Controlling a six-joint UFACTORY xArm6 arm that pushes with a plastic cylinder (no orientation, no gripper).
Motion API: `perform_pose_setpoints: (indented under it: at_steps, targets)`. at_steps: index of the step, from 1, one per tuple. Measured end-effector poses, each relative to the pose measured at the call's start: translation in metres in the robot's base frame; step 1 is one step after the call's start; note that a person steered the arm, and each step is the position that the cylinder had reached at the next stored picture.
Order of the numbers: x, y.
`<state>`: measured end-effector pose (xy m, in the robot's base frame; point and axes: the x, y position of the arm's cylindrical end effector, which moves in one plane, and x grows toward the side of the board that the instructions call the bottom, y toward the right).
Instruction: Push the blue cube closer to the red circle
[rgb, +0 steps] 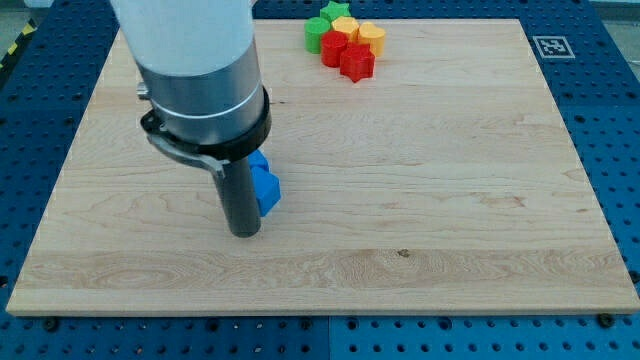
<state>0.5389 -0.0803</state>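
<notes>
My tip (245, 231), a bare rod with no pincer to spread or pinch, touches the blue cube (265, 186) left of centre from its lower left, so a push drives it toward the red circle (333, 48) at the worktop's (450, 200) upper middle.

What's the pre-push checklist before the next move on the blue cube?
1. My tip in view: ok, it sits at the view's lower left of the blue block.
2. Tip against the blue block: ok, they look to be touching, the rod hiding part of it.
3. Blue block's shape: cannot tell, partly hidden.
4. Target located: ok, the red circle sits in the cluster at the view's top, beside the red star.
5. Path to the target: not all clear, another blue block sits right behind this one, on the cluster's side.
6. Push line: ok, tip lies roughly opposite the cluster, so pushing up and right should close the gap.
</notes>
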Motion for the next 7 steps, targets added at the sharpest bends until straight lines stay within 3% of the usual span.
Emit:
perform_pose_setpoints:
  at_steps: [7]
  targets:
    - [-0.117,0.019]
